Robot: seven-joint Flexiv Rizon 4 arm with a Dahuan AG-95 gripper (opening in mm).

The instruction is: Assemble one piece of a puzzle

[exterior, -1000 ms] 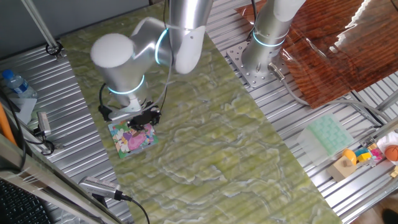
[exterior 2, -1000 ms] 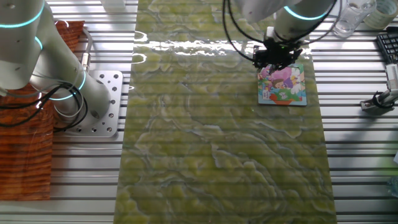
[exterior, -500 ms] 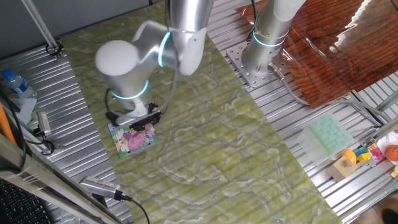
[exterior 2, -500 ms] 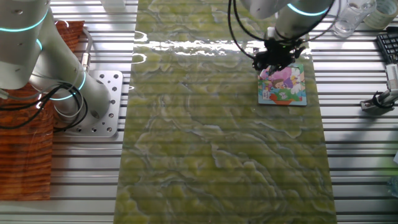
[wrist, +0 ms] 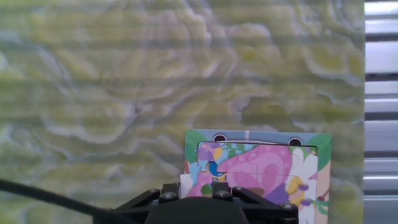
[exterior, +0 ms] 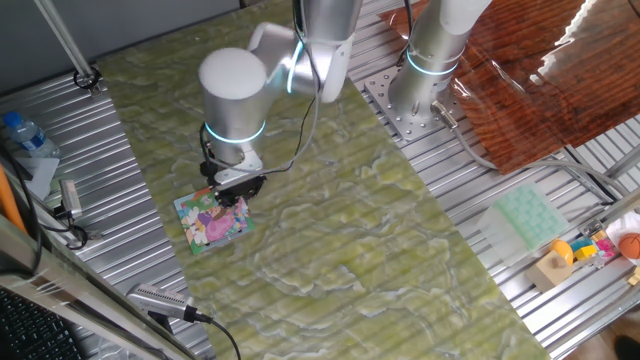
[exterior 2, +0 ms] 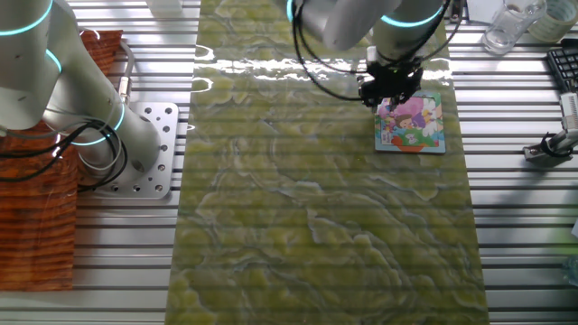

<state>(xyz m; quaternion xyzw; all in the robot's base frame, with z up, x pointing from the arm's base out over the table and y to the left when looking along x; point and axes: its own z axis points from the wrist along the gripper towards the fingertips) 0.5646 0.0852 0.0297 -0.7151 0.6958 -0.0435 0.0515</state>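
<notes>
The puzzle (exterior: 205, 229) is a small square board with a teal border and a pink cartoon picture, lying on the green marbled mat (exterior: 330, 230). My gripper (exterior: 236, 192) hangs low over its edge nearest the arm. From the other side the gripper (exterior 2: 388, 93) sits at the upper left corner of the puzzle (exterior 2: 415, 126). In the hand view the puzzle (wrist: 267, 162) fills the lower right. A small white-and-pink piece (wrist: 186, 182) shows between the fingers of my gripper (wrist: 196, 185), which looks shut on it, at the board's lower left corner.
A second arm's base (exterior: 420, 90) stands on a plate beside the mat, with a reddish cloth (exterior: 540, 90) behind it. A pale green tray (exterior: 527, 215) and toys (exterior: 590, 250) lie at the right. A bottle (exterior: 25, 135) and tools (exterior: 165, 300) lie at the left.
The arm's elbow has swung to the right and the wrist has turned, while the gripper stayed low over the puzzle's edge, shifting slightly toward its corner.
</notes>
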